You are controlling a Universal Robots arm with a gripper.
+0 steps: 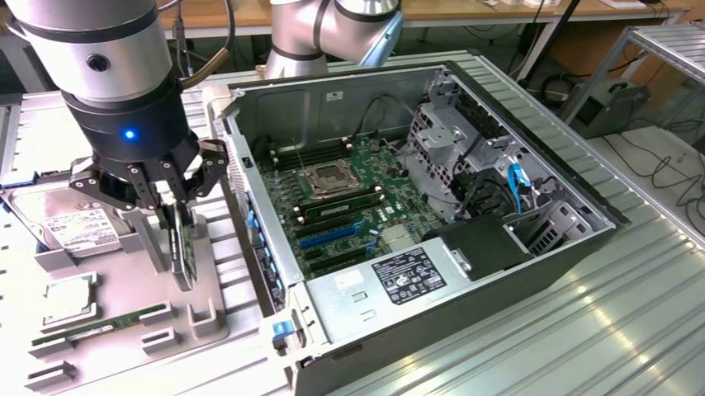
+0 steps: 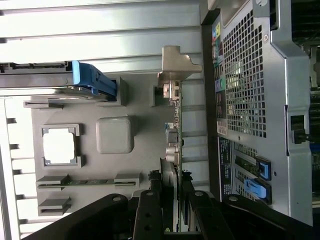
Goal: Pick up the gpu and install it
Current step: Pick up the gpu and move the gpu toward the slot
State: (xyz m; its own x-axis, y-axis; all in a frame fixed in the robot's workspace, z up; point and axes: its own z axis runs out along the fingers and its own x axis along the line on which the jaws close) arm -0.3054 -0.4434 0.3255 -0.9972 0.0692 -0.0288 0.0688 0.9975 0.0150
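- Grey plastic holder (image 1: 132, 247) on the desk (image 1: 617, 330), at the exterior view's left of the open computer case (image 1: 441, 272). The gpu (image 1: 183, 252) hangs on edge above it, just beside the case wall.
- Pincer (image 1: 177, 202) is down over the card's top edge, one finger on each face. In the wrist view the pincer (image 2: 171, 181) has its black fingers (image 2: 150, 210) pressed against the gpu (image 2: 173, 125), so I read it as pinching the card.
- Progress, my judgement: the grasp is made and the card lifted. The card's lower edge has left its slot in the holder.
- Install not yet done: the blue slots (image 1: 330, 237) on the motherboard (image 1: 352, 198) sit bare, no card in the case.
- Arm pose: wrist vertical, pointing straight down over the holder, fingers angled inward to the card.
- Hard drive (image 1: 66, 227) and RAM stick (image 1: 99, 326) lie in their own bays, untouched.
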